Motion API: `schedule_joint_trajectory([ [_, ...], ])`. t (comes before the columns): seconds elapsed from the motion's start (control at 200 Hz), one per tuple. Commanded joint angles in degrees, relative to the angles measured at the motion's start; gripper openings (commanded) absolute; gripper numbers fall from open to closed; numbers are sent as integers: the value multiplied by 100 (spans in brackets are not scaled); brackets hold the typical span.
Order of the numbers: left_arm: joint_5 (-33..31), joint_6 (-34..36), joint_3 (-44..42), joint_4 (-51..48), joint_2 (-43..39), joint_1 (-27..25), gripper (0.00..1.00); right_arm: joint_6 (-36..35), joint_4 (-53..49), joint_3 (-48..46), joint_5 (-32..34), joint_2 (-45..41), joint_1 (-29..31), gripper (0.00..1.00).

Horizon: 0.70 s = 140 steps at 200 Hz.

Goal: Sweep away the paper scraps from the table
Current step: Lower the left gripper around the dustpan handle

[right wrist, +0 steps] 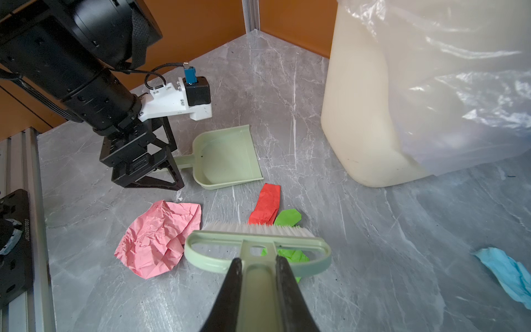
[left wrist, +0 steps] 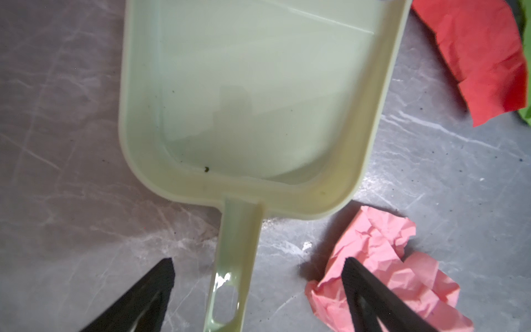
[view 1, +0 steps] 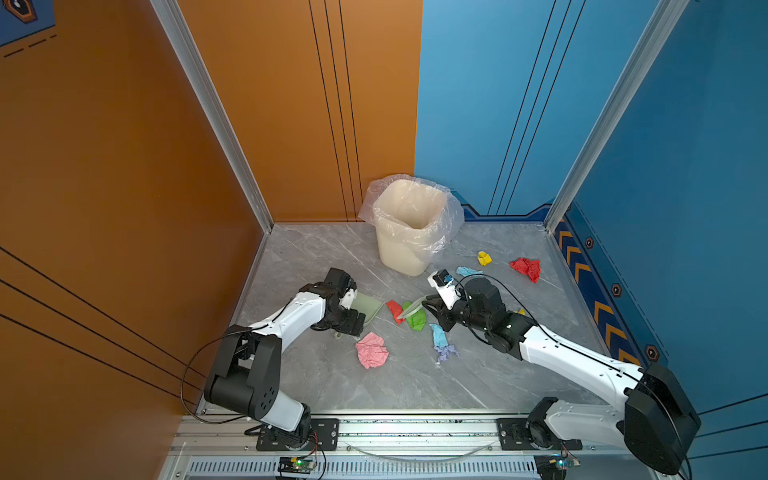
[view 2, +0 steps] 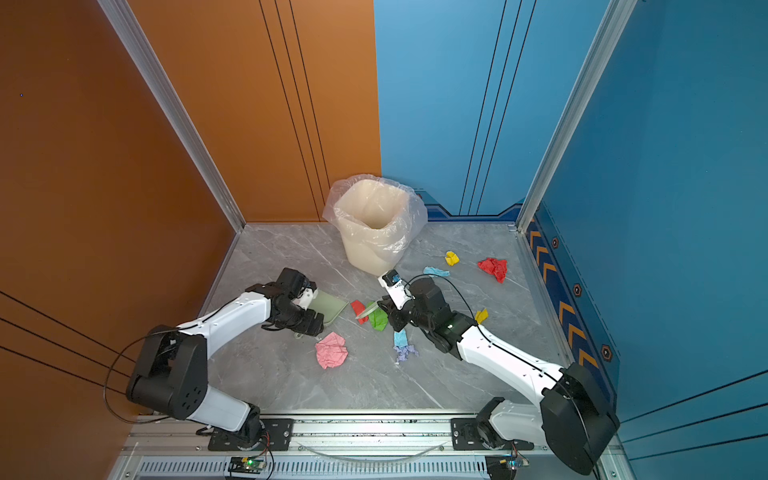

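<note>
Right gripper (right wrist: 258,260) is clamped on the handle of the pale green brush (right wrist: 255,250). Bristles are up above the table (view 1: 332,386), over the red strip (right wrist: 265,205) and the green wad (right wrist: 287,217). Left gripper (left wrist: 258,261) has its jaws spread wide, straddling the handle of the dustpan (left wrist: 258,100). I see no contact, so nothing is held. The dustpan lies flat and empty, mouth just beside the red strip.

Every paper scrap I can see is on the table, and the bin (view 1: 411,232) looks empty from above. Pink wad (view 1: 372,350) sits just beside the left gripper. Light blue wad (view 1: 437,336) and lilac wad (view 1: 445,352) touch each other near the right arm. Another light blue scrap (view 1: 467,271), a yellow wad (view 1: 484,258) and a red wad (view 1: 527,268) lie well apart on the far right.

My read is that the paper is light, soft and springy. It will likely skid on the smooth marble or hop the pan lip, so I'd push it with the bristles rather than pinch it. The dustpan looks like stiff, light plastic and will probably slide when shoved. I'd grip mid-handle across its narrow sides and press the lip down. One risk: closing the left jaws may catch the pink wad.
</note>
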Motion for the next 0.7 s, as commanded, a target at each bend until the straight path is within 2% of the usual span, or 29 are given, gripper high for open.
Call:
schedule_joint_trajectory([
  [0.0,48,13,-34,-58,70,-49,91,69,211,-90,78,38,22,0],
  [0.295,102,-92,-105,56,51,-60,88,64,237,-149,103,5,13,0],
  [0.696,371,-582,-389,302,-218,-201,87,82,272,-218,85,-17,-18,0],
])
